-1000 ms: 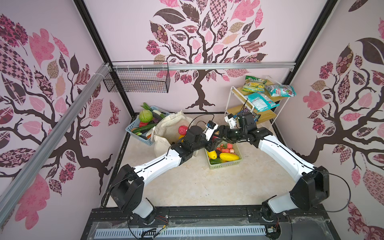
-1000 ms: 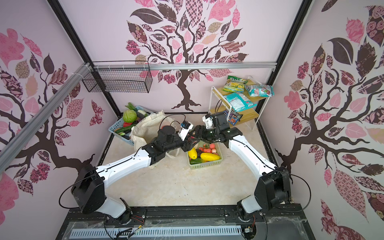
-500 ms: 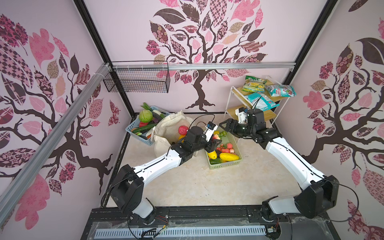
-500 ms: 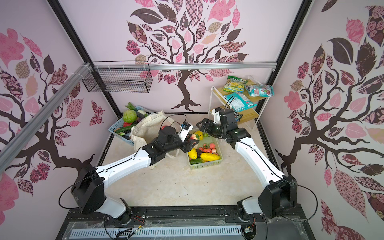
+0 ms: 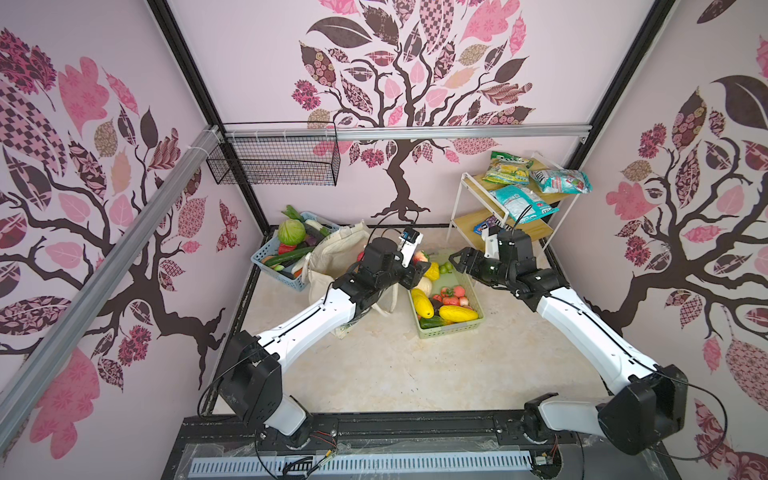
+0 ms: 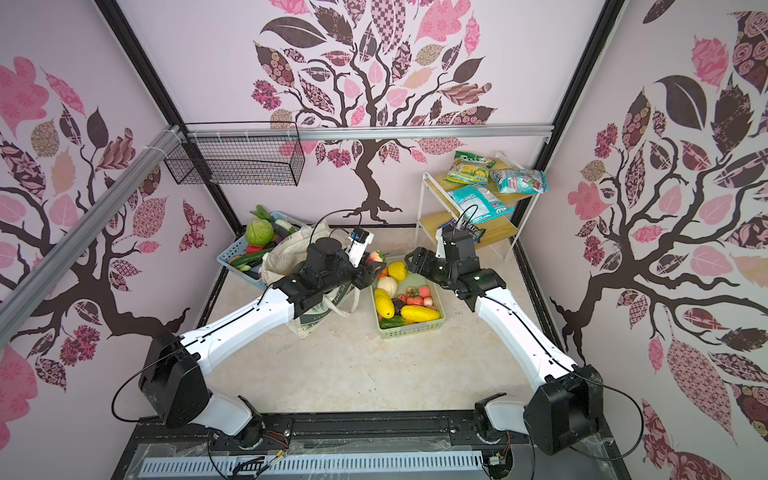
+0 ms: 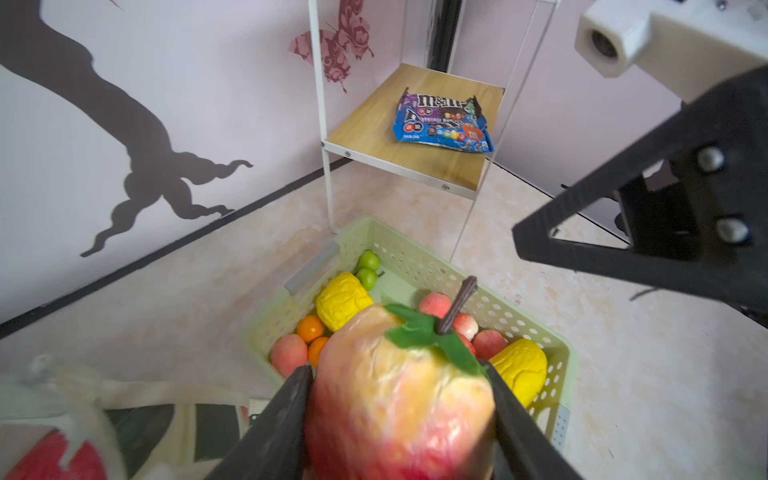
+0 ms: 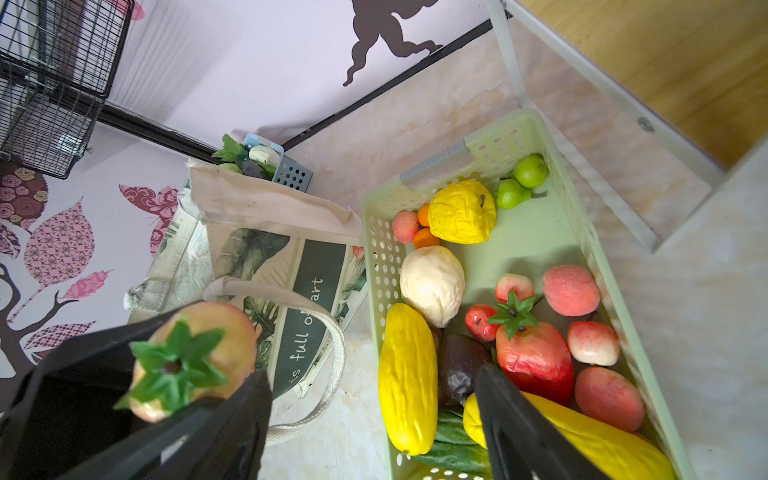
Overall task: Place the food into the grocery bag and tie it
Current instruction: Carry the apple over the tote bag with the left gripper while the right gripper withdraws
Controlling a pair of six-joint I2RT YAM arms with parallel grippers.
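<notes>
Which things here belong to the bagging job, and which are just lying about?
Job: apple in the left gripper; grocery bag; fruit in the pale-green basket; vegetables in the blue basket.
Lying about: snack packets; shelf rack; wire basket.

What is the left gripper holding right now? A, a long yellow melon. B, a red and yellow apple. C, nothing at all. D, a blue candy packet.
B: in the left wrist view the left gripper is clamped on both sides of a red-and-yellow apple with a green leaf and brown stem.
</notes>
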